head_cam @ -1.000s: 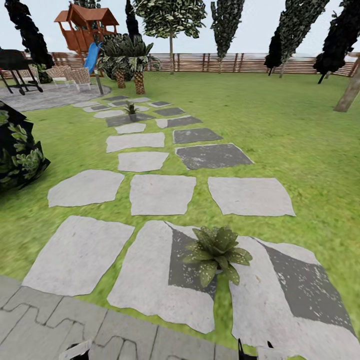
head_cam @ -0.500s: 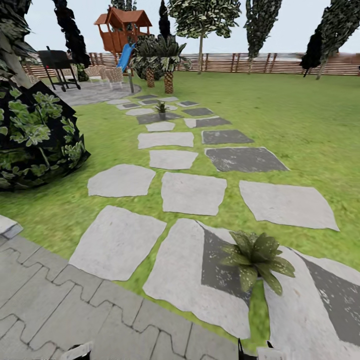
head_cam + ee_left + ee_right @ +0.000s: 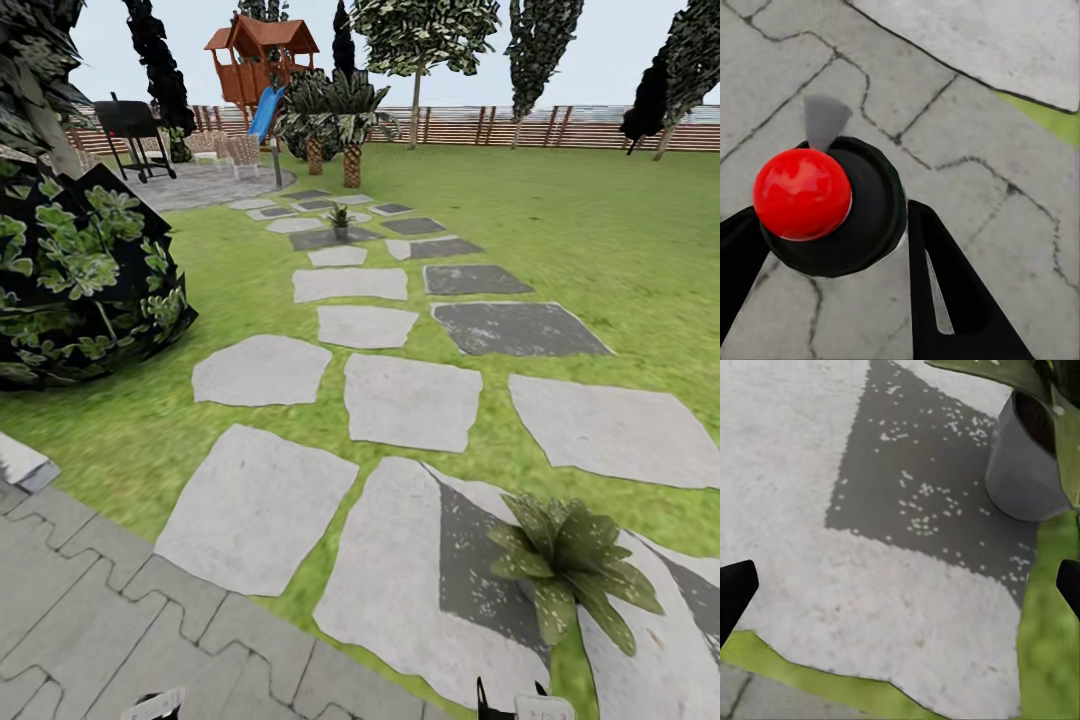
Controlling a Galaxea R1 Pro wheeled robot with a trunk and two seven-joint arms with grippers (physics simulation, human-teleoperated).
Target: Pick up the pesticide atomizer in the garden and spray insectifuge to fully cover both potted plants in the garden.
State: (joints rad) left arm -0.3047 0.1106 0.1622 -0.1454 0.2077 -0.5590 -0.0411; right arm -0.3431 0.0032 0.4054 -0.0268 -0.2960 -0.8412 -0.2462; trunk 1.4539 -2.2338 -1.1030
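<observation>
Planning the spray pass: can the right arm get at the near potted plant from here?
Probably yes: the near potted plant sits just ahead of the right claw, its grey pot close, with open stepping stone between.

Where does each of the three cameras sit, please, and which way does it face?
Head view: high, facing forward and down the stepping-stone path; both tool tips at the lower edge.
Left wrist view: looks down at paving; left tool grips a black, red-knobbed object.
Right wrist view: looks down at the near potted plant, shared with the head view.
</observation>
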